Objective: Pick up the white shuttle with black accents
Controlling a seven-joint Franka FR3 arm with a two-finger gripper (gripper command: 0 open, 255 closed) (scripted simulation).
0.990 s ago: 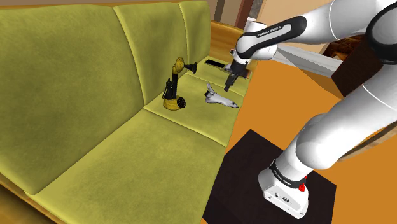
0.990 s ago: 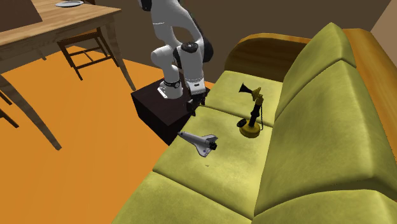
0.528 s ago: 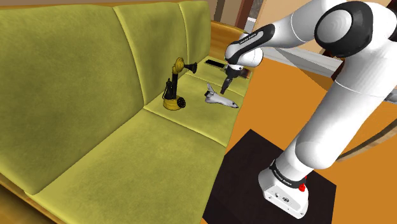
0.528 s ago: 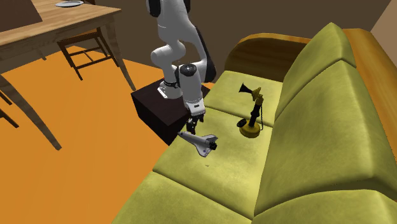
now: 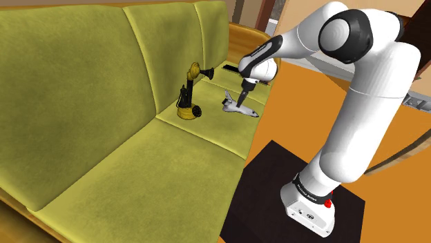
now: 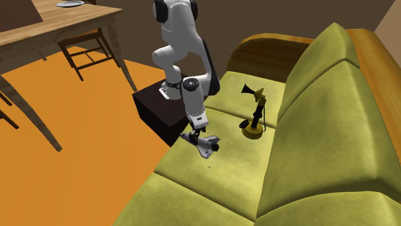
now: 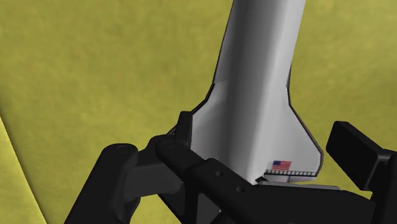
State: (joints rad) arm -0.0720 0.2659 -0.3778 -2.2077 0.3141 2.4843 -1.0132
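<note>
The small white toy shuttle with black edging and a flag mark on its wing [image 5: 243,108] lay flat on the seat cushion of the yellow-green upholstered sofa [image 5: 103,172], close to the cushion's front edge, just above the centre of the shoulder view and near the middle of the second exterior view [image 6: 207,145]. It had not shifted over the past second. What had changed was the white arm's all-black gripper [image 5: 241,100]: a second earlier it hung higher and further to the upper right in the shoulder view, clear of the toy, and since then it had come down and across until it sat right on the shuttle [image 7: 254,95]. From the wrist camera the gripper [image 7: 266,130] had its fingers spread wide, one on each side of the shuttle's winged rear half, the one [image 7: 183,124] by the wing's edge and the other [image 7: 353,149] apart from the body; nothing was clasped yet. The yellow and black candlestick telephone [image 5: 186,96] stood upright further back on the same cushion, well apart from the gripper. The approach looked finished, so closing on the hull and lifting seemed to be what remained.
</note>
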